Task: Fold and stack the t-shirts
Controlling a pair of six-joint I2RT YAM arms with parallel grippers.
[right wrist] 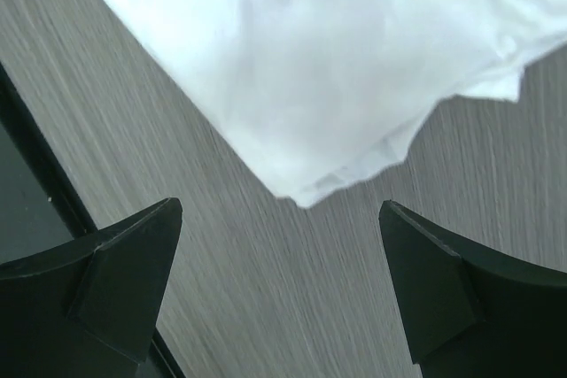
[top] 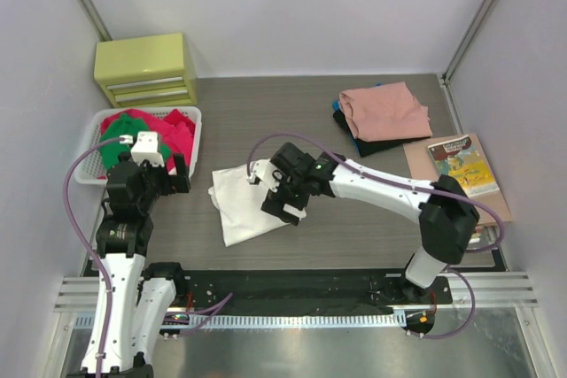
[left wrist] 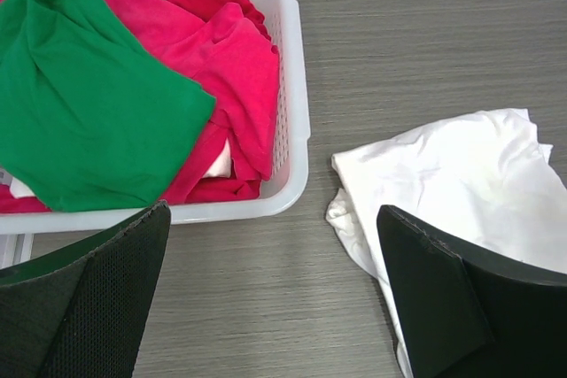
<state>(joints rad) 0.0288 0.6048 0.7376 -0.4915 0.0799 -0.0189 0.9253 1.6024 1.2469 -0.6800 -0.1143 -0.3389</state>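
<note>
A white t-shirt lies nearly flat on the table; no print shows on it. My right gripper hovers open over its right edge. In the right wrist view a corner of the white t-shirt lies just beyond the open right gripper, with bare table between the fingers. My left gripper is open between the basket and the shirt. The left wrist view shows the left gripper over bare table, the white t-shirt at its right finger, and green and red t-shirts in the basket. A folded salmon-pink t-shirt lies on a black one at the back right.
The white slotted basket stands at the left, its near rim close to my left gripper. A yellow-green drawer unit sits behind it. A thin book lies on a brown board at the right edge.
</note>
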